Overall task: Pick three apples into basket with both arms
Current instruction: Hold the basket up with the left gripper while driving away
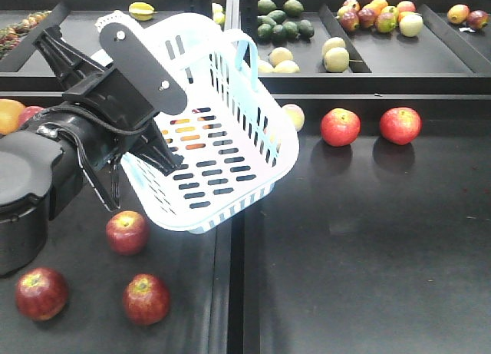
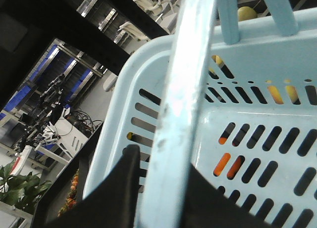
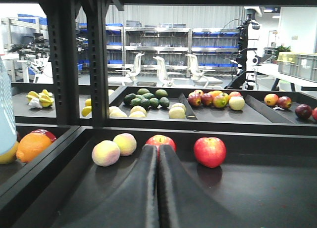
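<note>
Black table [image 1: 368, 254], front view: my L tool [image 1: 157, 112] is clamped on the near rim of the basket [image 1: 230, 162]. The basket is held off the table and tipped, open side facing up and to the right. L wrist cam: the rim runs between my two black fingers [image 2: 124, 188], and slotted wall fills the right of the view.

All three apples [image 1: 127, 232] lie outside the basket, on the table below-left of it. One is just under the basket's low corner, two are nearer the front edge.

My R tool [image 3: 158, 151] shows in its own cam only, finger plates pressed together, low over the table's right bay. Ahead of it, by the back lip, are two more red apples [image 3: 209, 151], one partly hidden behind the fingertips, w/ two pale peaches [image 3: 106, 153] to their left. An orange [image 3: 32, 146] sits in the next bay over.

Shelf trays behind carry avocados [image 1: 280, 20] and mixed fruit [image 1: 376, 16].
</note>
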